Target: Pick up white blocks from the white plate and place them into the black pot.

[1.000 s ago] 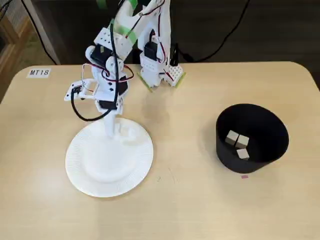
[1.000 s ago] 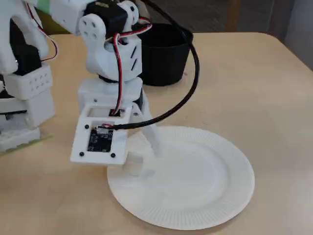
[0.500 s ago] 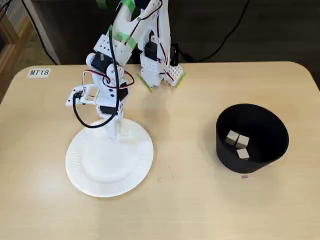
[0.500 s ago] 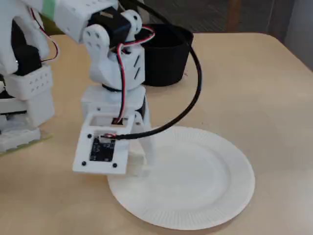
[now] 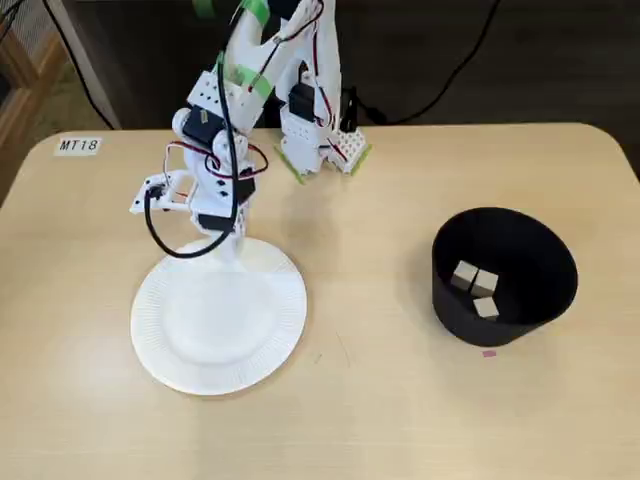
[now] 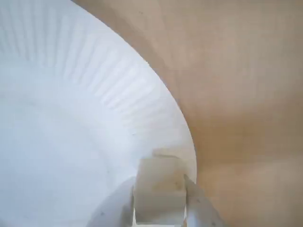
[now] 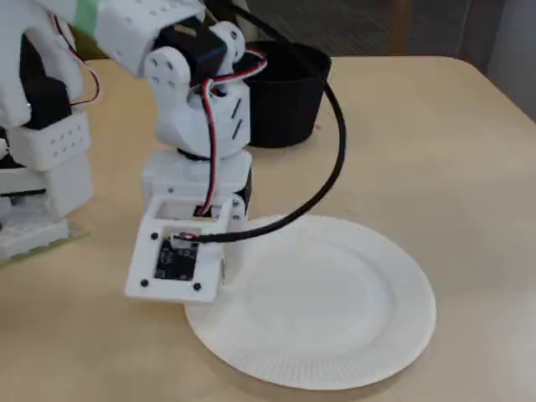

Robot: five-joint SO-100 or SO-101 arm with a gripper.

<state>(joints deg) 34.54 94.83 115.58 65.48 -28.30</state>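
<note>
- Fixed view from above: gripper now standing at the far rim of the white plate, barely moved from where it stood a second ago. Plate surface bare — no loose cube seen on it. Three white blocks lying together in the black pot, well apart from the plate, to the right in this view. Count in the pot unchanged.
- Wrist view: fingers clenched on a white block — cube seated squarely between them, a finger pressed to each side. Ribbed plate rim directly beneath, bare table beyond. Cannot tell whether the block has cleared the plate surface.
- Fixed view from the side: gripper's wrist camera board hanging low over the near-left edge of the plate, hiding the fingertips and the cube. Cube that sat in plain sight beside the finger a second ago no longer visible there. Pot behind the arm.
- Judgement: grasp made on what looks like the last block on the plate; lift and carry across to the pot outstanding.
</note>
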